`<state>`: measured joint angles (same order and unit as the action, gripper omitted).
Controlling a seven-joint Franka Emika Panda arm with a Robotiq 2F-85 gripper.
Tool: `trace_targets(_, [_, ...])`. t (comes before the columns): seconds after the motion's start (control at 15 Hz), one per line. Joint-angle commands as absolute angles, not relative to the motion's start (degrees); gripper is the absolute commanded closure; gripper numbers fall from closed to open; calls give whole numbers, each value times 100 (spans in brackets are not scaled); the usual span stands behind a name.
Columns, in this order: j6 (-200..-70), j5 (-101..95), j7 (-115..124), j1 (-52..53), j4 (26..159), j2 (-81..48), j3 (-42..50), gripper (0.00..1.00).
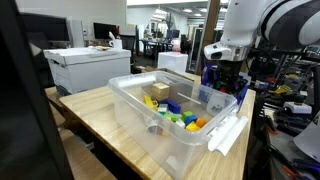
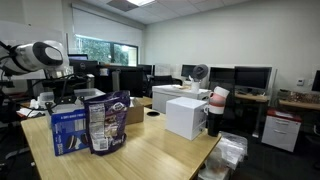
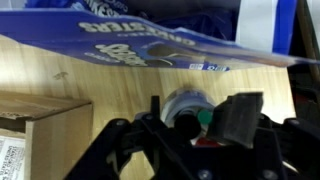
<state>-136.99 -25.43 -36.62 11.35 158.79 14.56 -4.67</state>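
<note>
My gripper (image 3: 195, 115) hangs low over the wooden table (image 3: 90, 75), its two fingers close on either side of a small round cup with green, red and black things in it. It is still well open, and closing. A blue snack box (image 3: 150, 45) lies just beyond the fingers. In the second exterior view the gripper (image 1: 222, 78) (image 2: 62, 92) sits beside a purple bag (image 2: 107, 122) and the blue box (image 2: 67, 128), which partly hide it.
A clear plastic bin (image 1: 140, 100) with several coloured blocks stands on the table. A cardboard box (image 3: 40, 125) lies close to the gripper. A white box (image 2: 185, 115) stands further along the table. A white lidded box (image 1: 88, 68) and office desks stand beyond.
</note>
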Motion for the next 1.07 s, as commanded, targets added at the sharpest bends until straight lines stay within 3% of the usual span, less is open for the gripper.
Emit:
trace_targets(0.0, [-13672,-2538,-3554,1041,15908,1442,-514,59])
trace_targets(0.13, [-13655,-2449,-3544,1039,15948,1497,-483,68])
trace_targets(1.0, [-12810,-1564,-2409,1061,15740,1884,-492,69])
